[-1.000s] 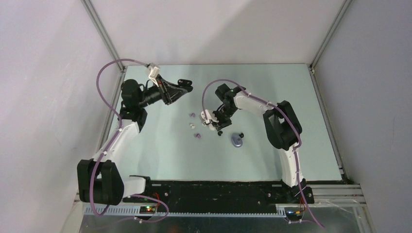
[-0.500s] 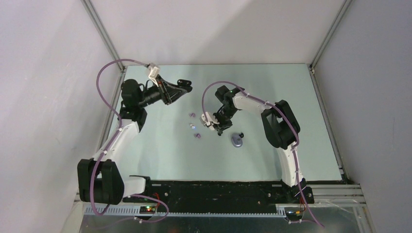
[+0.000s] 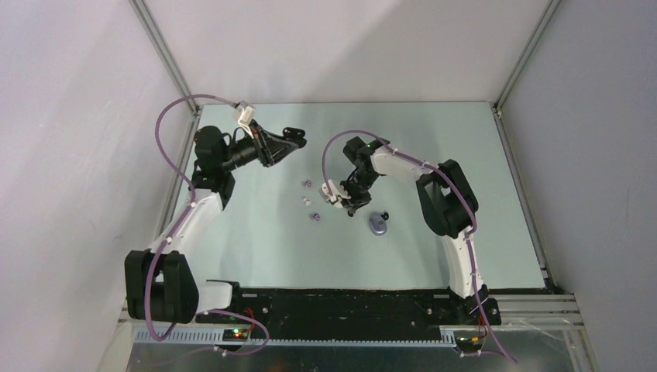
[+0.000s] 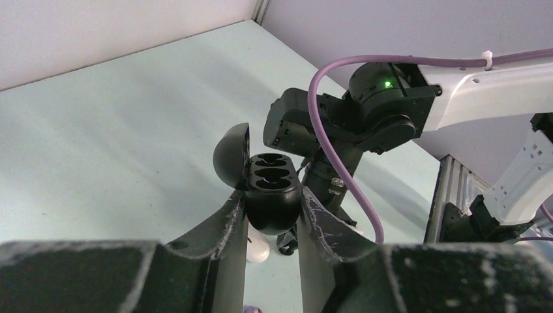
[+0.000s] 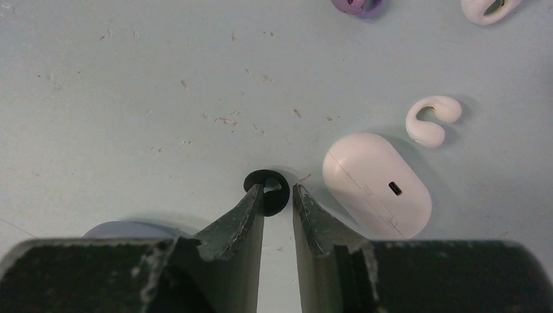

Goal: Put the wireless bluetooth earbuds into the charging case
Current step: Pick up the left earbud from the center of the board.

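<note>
My left gripper point(image 3: 290, 140) is shut on an open black charging case point(image 4: 270, 193) and holds it above the table at the back left, lid up, with both sockets showing empty. My right gripper point(image 5: 279, 190) is low over the table, its jaws a narrow gap apart around a black earbud point(image 5: 274, 203). Its left finger touches the bud. In the top view this gripper point(image 3: 349, 205) is at the table's middle. A second black earbud point(image 3: 385, 214) lies by the purple case point(image 3: 378, 225). A white earbud point(image 5: 430, 120) and a purple earbud point(image 5: 357, 6) lie nearby.
A shut white case point(image 5: 377, 184) lies just right of my right fingers. The purple case's edge point(image 5: 124, 229) shows at their left. Two purple buds point(image 3: 306, 184) point(image 3: 314, 218) and a white bud point(image 3: 305, 201) lie left of the right gripper. The frame posts stand at the table's back corners.
My right gripper has shifted slightly and settled over the black earbud. The left arm with the black case has barely moved.
</note>
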Robot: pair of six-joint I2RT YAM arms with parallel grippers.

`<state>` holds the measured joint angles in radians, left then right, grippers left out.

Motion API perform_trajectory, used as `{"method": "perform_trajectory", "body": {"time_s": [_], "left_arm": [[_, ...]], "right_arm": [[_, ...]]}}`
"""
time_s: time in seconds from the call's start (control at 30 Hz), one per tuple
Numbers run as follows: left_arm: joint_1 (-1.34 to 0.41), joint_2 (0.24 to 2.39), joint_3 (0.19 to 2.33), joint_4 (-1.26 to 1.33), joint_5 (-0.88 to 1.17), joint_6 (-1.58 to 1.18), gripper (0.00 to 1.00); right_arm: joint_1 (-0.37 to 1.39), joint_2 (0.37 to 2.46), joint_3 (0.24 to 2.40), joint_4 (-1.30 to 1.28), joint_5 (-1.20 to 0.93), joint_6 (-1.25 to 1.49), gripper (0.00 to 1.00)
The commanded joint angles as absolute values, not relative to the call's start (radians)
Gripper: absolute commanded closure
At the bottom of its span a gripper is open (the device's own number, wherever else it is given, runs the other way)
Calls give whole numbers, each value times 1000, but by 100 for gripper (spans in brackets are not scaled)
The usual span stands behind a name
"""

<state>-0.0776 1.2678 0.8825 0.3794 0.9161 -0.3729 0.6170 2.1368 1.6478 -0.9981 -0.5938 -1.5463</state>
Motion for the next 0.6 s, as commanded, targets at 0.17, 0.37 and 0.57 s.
{"method": "perform_trajectory", "body": {"time_s": [0.17,0.37,0.57], "left_arm": [[-69,1277,913,394,901,-344,100],[-68,1277,917,384,898,-341,100],[-68,1281,920,384,898,-341,100]], "right_arm": [[614,2159,1687,-1002,-598,-1559,69],[616,2158,1677,-1020,-592,-1599,67],[616,2161,1680,-1051,-589,-1619,66]]}}
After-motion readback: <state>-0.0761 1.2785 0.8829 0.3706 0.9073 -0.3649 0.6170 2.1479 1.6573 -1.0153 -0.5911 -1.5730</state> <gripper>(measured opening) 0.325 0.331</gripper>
